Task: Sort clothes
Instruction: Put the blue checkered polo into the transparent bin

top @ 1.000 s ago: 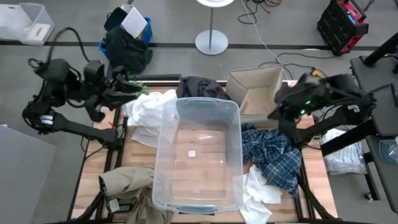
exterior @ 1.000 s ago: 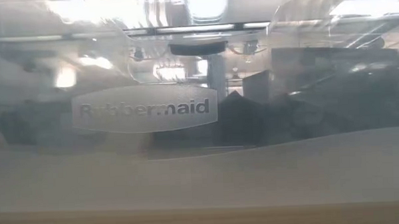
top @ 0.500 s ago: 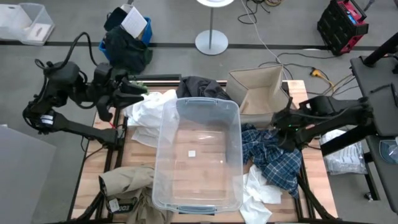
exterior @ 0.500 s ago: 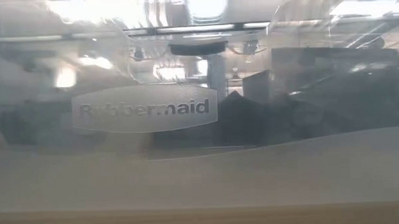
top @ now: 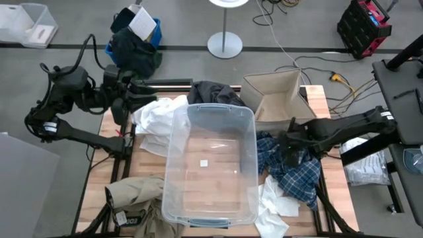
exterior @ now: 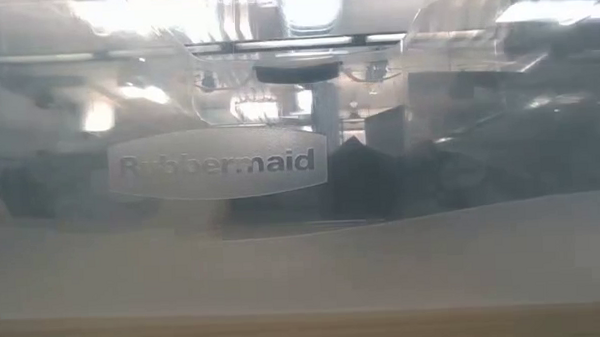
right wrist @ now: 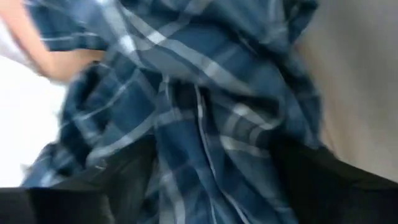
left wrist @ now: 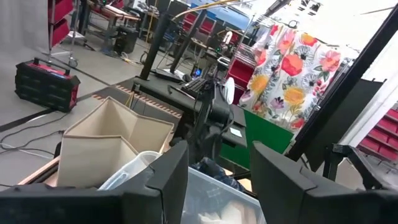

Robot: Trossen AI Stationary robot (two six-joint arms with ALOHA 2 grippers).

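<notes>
Tabletop [top: 149,165]: wooden slats, on a grey workshop floor, covered mostly by clothes around one bin.
Clear bin [top: 210,165]: the landmark, standing mid-tabletop; nothing in it except a small white scrap, so by my reading the sorting has barely begun.
Tan box [top: 274,99]: open, at the bin's far right corner, no garment visible inside.
Plaid shirt [top: 291,168]: crumpled just right of the bin, filling the right wrist view [right wrist: 199,106].
White pieces [top: 155,122]: heaped at the bin's far left corner; another lies at its near right corner.
Khaki piece [top: 135,195]: at the bin's near left corner.
Dark grey piece [top: 215,92]: behind the bin's far wall.
Right hand [top: 289,144]: down on the plaid shirt; fingers apart around the cloth, not yet pinched.
Left hand [top: 142,89]: over the white heap's far edge, fingers apart, holding nothing.
Remaining: every garment.
</notes>
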